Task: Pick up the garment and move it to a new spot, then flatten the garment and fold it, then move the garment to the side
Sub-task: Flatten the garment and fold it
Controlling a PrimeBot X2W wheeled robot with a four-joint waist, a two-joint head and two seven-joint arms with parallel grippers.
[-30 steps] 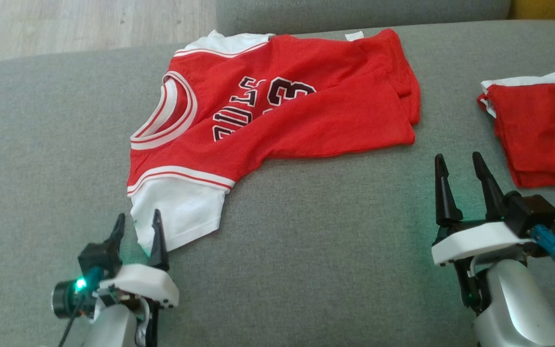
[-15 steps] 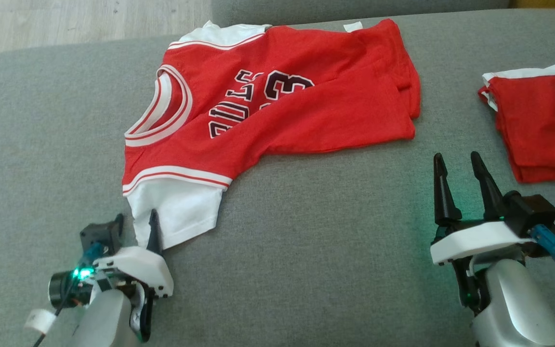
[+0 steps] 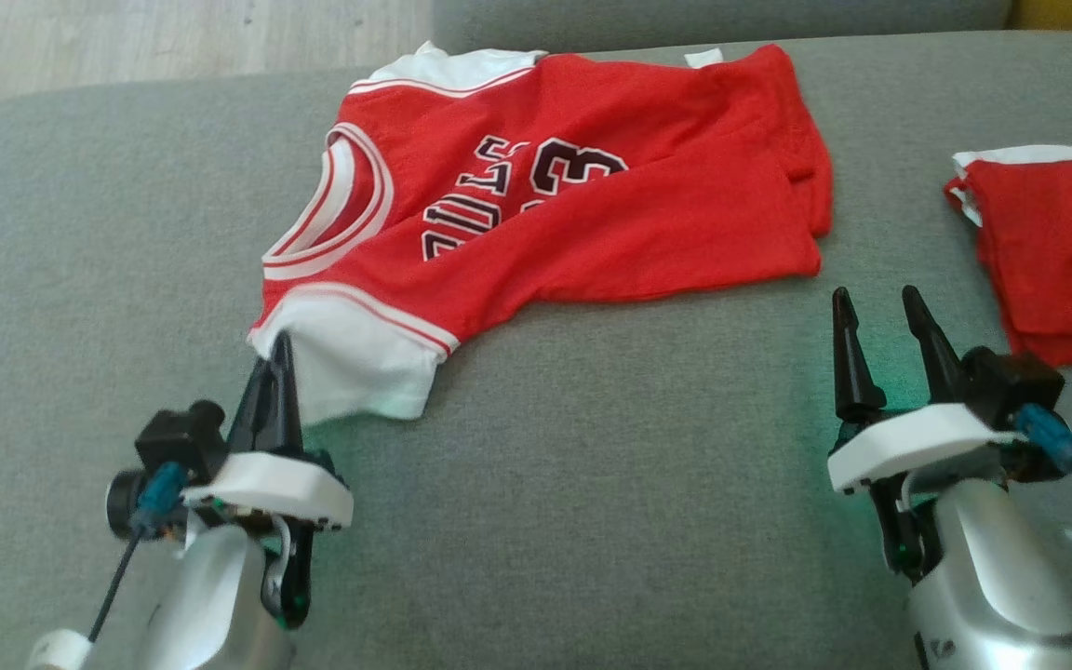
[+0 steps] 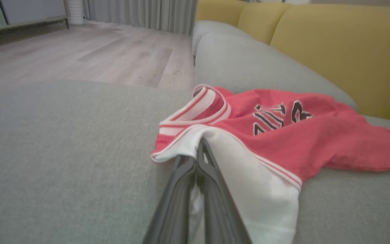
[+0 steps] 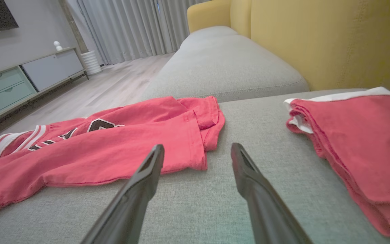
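Observation:
The garment (image 3: 592, 205) is a red jersey with white sleeves and dark lettering, lying rumpled across the grey sofa cushion (image 3: 592, 484). My left gripper (image 3: 277, 358) is shut on the garment's near white sleeve (image 3: 359, 363), which is lifted into a fold at the fingertips. The left wrist view shows the two fingers (image 4: 181, 189) pressed together with the white sleeve cloth (image 4: 249, 176) pinched at their tips (image 4: 200, 145). My right gripper (image 3: 871, 312) hovers open over bare cushion, just short of the garment's hem (image 5: 195, 145), nothing between its fingers (image 5: 249, 179).
A second red garment (image 3: 1057, 251) with white trim lies folded at the right edge of the cushion, also seen as a red stack (image 5: 361, 142) in the right wrist view. Wooden floor (image 3: 127, 37) lies beyond the cushion's far left edge. A yellow backrest (image 5: 317, 40) stands behind.
My left gripper went from open to shut on the white sleeve and moved forward, bunching the sleeve up. The head camera shifted a little. The right gripper stayed open in place.

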